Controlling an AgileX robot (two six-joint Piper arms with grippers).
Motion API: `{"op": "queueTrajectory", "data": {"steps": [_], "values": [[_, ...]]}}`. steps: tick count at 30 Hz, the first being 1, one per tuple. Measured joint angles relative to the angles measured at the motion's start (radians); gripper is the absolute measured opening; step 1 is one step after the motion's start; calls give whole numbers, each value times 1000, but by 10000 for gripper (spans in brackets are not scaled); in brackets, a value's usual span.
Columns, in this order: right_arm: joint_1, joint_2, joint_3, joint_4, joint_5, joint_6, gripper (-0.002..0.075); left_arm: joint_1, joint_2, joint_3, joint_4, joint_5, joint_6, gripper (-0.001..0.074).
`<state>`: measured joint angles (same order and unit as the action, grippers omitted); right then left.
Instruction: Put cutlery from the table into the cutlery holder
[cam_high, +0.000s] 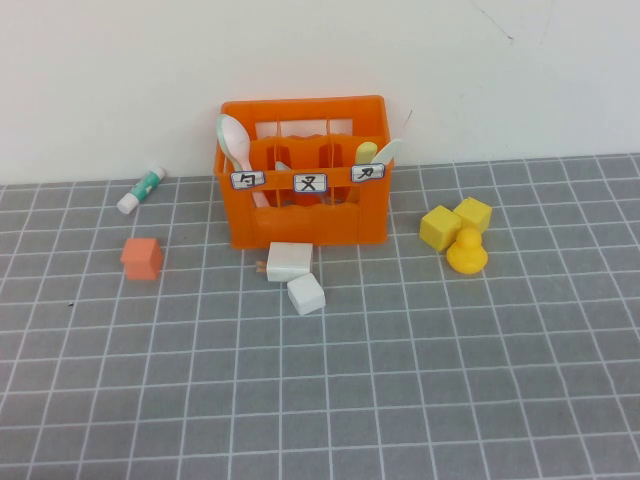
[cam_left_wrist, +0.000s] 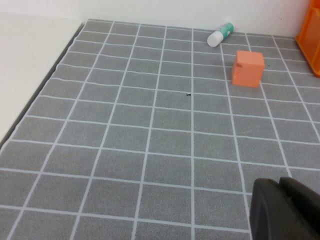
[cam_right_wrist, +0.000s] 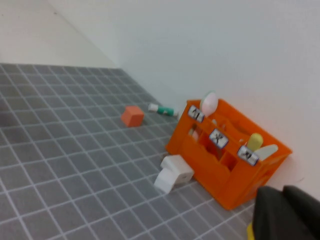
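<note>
The orange cutlery holder (cam_high: 300, 215) stands at the back of the tiled table (cam_high: 320, 380), against the wall. A mint-green spoon (cam_high: 221, 133) and a pink spoon (cam_high: 238, 143) stick out of its left compartment. A yellow knife (cam_high: 367, 151) and a white knife (cam_high: 386, 152) stick out of its right one. The grey fork is not clearly visible. The holder also shows in the right wrist view (cam_right_wrist: 215, 165). Neither gripper shows in the high view. My left gripper (cam_left_wrist: 279, 182) is shut and empty over bare tiles. My right gripper (cam_right_wrist: 280, 192) is shut and empty, right of the holder.
Two white blocks (cam_high: 289, 260) (cam_high: 306, 294) lie in front of the holder. An orange cube (cam_high: 142, 257) and a white-and-green tube (cam_high: 140, 190) lie to its left. Two yellow blocks (cam_high: 440, 227) (cam_high: 473, 213) and a yellow duck (cam_high: 466, 252) sit to its right.
</note>
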<state>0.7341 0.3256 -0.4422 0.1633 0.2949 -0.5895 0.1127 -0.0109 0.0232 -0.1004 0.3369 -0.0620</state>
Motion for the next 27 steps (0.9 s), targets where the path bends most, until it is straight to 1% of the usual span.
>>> {"op": "queueTrajectory", "data": {"steps": [5, 8, 10, 13, 17, 24, 27], "values": [[0, 0, 61, 0, -20, 43, 21, 0, 0, 0, 0, 0, 0, -1], [-5, 0, 155, 2, -101, 97, 20, 0, 0, 0, 0, 0, 0, -1], [-39, 0, 218, 2, -147, 141, 20, 0, 0, 0, 0, 0, 0, -1], [-133, -19, 305, -5, -163, 210, 20, 0, 0, 0, 0, 0, -4, -1], [-279, -106, 396, -54, -161, 287, 20, 0, 0, 0, 0, 0, -4, -1], [-563, -284, 470, -188, -159, 416, 20, 0, 0, 0, 0, 0, -4, -1], [-656, -326, 470, -217, -133, 462, 20, 0, 0, 0, 0, 0, -4, -1]]}}
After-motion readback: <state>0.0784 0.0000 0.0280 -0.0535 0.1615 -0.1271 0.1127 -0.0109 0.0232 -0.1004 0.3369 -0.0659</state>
